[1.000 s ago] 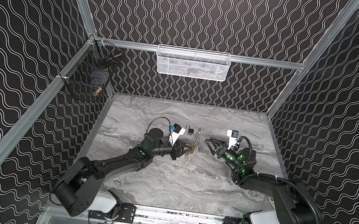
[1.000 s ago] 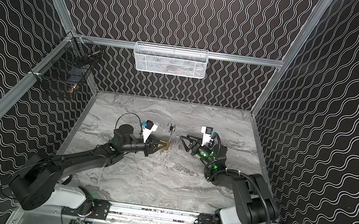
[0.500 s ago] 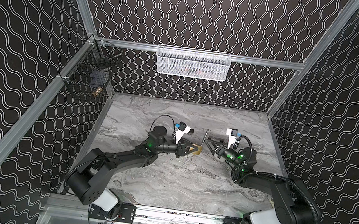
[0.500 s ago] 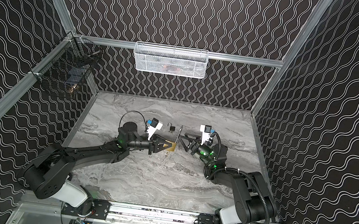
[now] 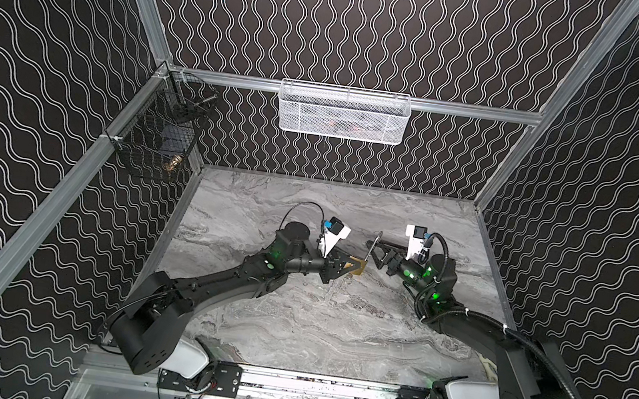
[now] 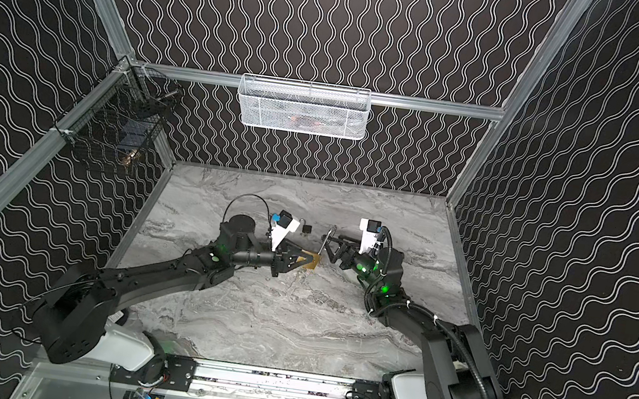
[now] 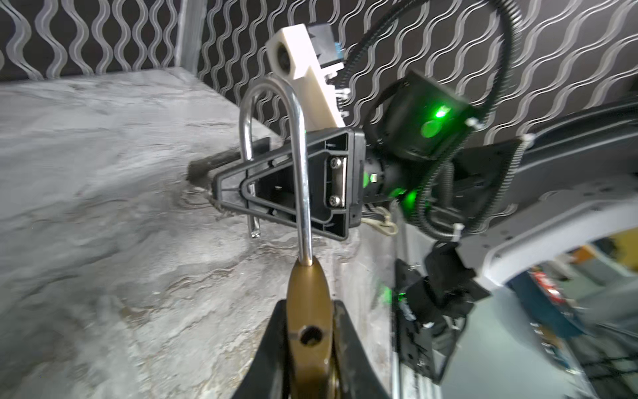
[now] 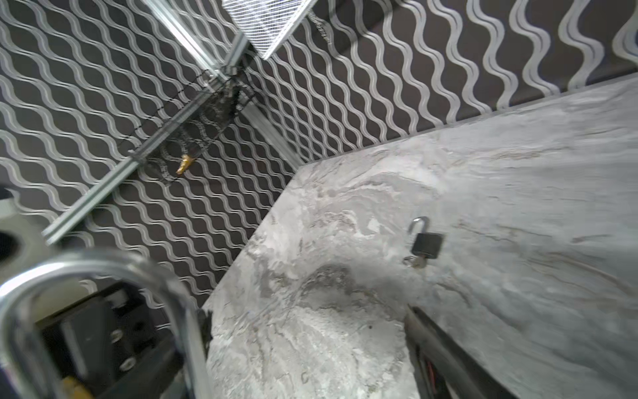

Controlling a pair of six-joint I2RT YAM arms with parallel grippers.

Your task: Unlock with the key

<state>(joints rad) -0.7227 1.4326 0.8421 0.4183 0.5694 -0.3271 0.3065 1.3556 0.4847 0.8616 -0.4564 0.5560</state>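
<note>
Two arms (image 5: 214,283) meet over the middle of the marble bench (image 5: 293,323), where the left end effector (image 5: 347,266) is clamped on the body of a brass padlock (image 7: 309,311) and the right end effector (image 5: 379,254) stands with jaws spread wide just beside its shackle (image 7: 302,193), gripping nothing. One shackle leg sits in the body; the other hangs free. Farther back a small black padlock (image 8: 428,244) lies on the bench, a key (image 8: 416,262) at its base.

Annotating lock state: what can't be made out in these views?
- Brass padlock keyhole: left wrist view, hidden by left gripper and frame edge.
- White mesh basket contents: both top views, screened by mesh.
- Small black padlock, silver key seated or not: right wrist view, blurred.
</note>
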